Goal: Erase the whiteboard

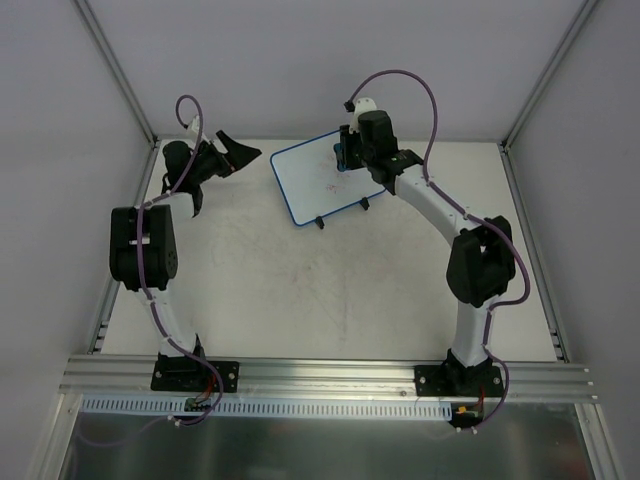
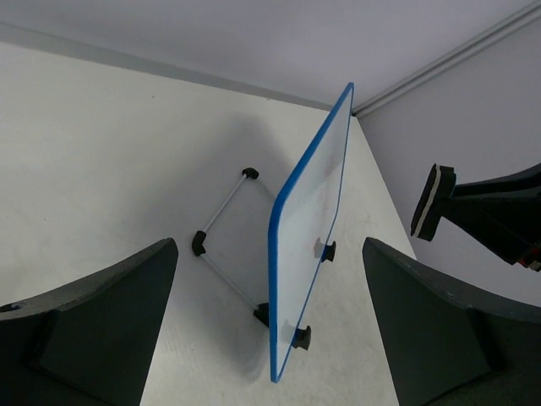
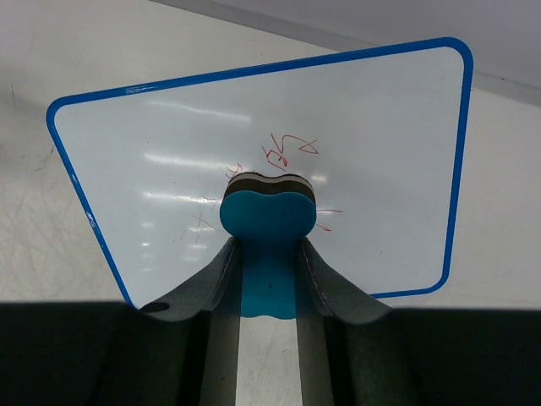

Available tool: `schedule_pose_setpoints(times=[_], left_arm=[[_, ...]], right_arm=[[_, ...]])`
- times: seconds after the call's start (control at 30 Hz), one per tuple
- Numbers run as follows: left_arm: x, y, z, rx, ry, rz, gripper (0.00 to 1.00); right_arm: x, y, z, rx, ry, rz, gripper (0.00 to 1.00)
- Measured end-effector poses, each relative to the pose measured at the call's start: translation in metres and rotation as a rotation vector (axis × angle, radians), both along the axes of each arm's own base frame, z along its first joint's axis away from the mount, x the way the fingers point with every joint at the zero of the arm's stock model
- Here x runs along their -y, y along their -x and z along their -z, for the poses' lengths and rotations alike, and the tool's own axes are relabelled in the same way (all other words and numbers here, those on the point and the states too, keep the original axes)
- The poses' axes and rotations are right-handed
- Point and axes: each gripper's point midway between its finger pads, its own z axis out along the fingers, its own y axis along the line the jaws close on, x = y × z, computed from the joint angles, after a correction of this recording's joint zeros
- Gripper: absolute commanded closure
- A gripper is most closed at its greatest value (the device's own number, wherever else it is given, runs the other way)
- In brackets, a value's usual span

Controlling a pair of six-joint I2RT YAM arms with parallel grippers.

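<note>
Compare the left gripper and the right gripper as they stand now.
The left gripper is wide open and empty; the right gripper is shut on the blue eraser. The left gripper views the whiteboard nearly edge-on from the side; the right gripper faces its scribbled front, with the eraser a little apart from the surface. Both are dark two-finger grippers aimed at the whiteboard.

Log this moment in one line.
right tool: shut on eraser, in front of whiteboard | left tool: open, empty | red marks: present
</note>
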Motion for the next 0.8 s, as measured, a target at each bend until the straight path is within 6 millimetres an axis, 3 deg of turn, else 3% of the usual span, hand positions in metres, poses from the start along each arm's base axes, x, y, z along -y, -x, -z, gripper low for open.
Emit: schedule_pose_setpoints(times=[0.13, 0.3, 0.47, 0.8], left_arm=[[0.006, -0.006, 0.022, -0.040, 0.033, -0.006, 0.08], [0.028, -0.014, 0.039, -0.074, 0.087, 0.055, 0.08], [0.041, -0.014, 0.032, -0.039, 0.083, 0.094, 0.07], [0.058, -0.007, 0.015, 0.037, 0.107, 0.147, 0.18]], right_arm=[[0.000, 0.000, 0.006, -0.001, -0.001, -0.002, 1.00], [-0.003, 0.000, 0.012, 0.002, -0.014, -0.011, 1.00], [-0.006, 0.000, 0.012, 0.010, -0.023, -0.019, 1.00], [-0.008, 0.000, 0.012, 0.011, -0.030, -0.023, 1.00]])
